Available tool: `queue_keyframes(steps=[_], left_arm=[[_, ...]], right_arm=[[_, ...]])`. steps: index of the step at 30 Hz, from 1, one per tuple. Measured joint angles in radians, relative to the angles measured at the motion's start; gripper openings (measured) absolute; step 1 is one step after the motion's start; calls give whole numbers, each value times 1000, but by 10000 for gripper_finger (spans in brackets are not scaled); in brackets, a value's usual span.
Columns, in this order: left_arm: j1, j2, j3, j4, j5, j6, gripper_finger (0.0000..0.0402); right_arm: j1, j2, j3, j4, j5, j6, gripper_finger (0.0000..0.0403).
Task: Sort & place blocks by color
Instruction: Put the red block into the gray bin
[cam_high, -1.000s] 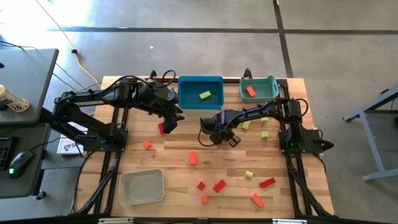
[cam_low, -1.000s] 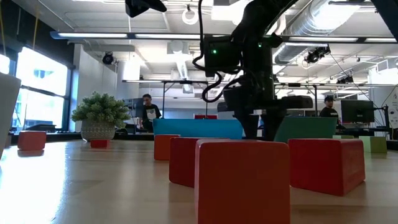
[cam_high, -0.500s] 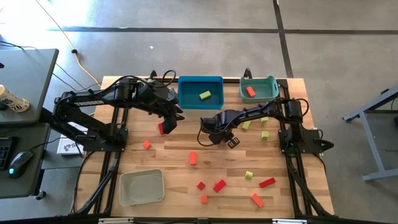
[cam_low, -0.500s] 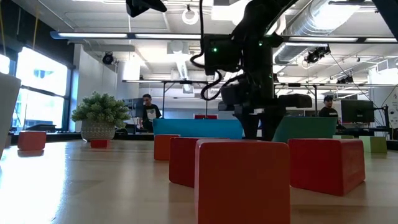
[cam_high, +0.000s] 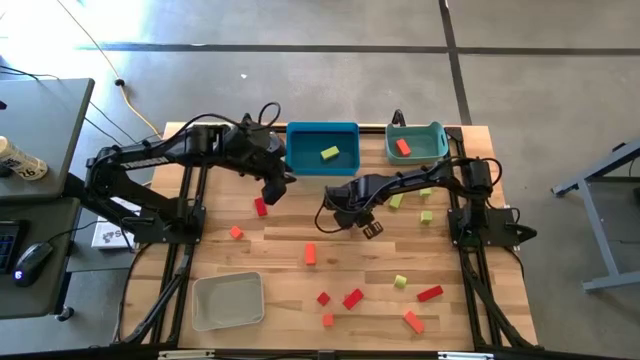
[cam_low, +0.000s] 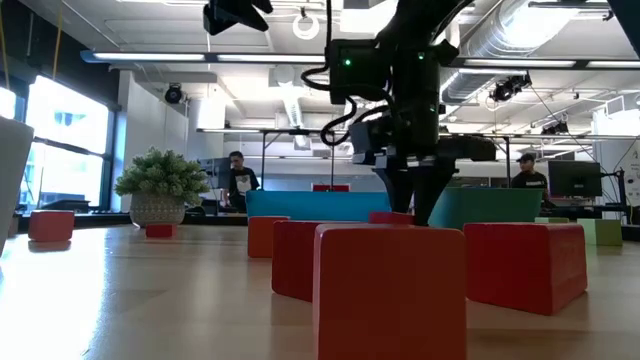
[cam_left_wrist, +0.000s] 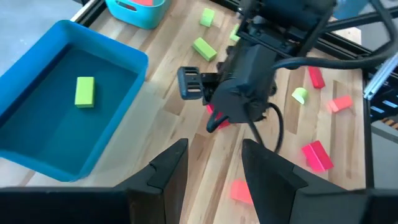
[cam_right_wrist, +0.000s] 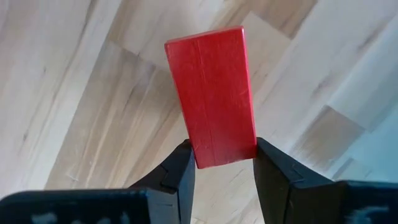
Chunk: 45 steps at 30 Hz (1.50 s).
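The right gripper's (cam_right_wrist: 224, 171) fingers (cam_right_wrist: 180, 171) are clenched on the end of a red bar (cam_right_wrist: 212, 96), which sticks out past them over bare wood. From above, this gripper (cam_high: 352, 217) sits mid-counter, just below the blue tray (cam_high: 322, 148), with open wood toward the front edge before the nearest orange block (cam_high: 310, 254).

The left gripper's (cam_left_wrist: 212, 165) fingers (cam_left_wrist: 168, 171) are spread apart and grip nothing. It hangs (cam_high: 274, 190) off the blue tray's left side, and a red block (cam_high: 261, 207) lies on the counter (cam_high: 270, 255) just below it. Half a second ago that block lay partly hidden under the raised fingers in the view from above; now it lies clear of them and the arm has drawn back toward the tray.

One yellow-green block (cam_high: 329, 153) lies in the blue tray and a red-orange one (cam_high: 402, 147) in the teal tray (cam_high: 417, 141). The grey tray (cam_high: 228, 301) sits near the front-left edge. More blocks are scattered along the front right
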Motion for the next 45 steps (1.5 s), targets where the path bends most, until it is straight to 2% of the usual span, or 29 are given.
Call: queue_keyframes(steps=[9,18,22,29,36,45], left_arm=[[69,0,0,-6,4,-43,143],[152,0,0,-74,13,-76,180],[202,0,0,-99,19,-124,183],[268,0,0,-110,143,-134,184],[285,0,0,-109,146,-135,184],[284,0,0,-109,148,-252,184]], right_arm=[[0,-9,73,10,15,83,106],[-3,-10,204,-19,53,85,106],[-3,-10,255,-30,113,84,106],[-3,-10,345,-30,179,84,106],[-3,-10,413,-32,260,81,106],[-3,-10,512,-24,356,81,106]])
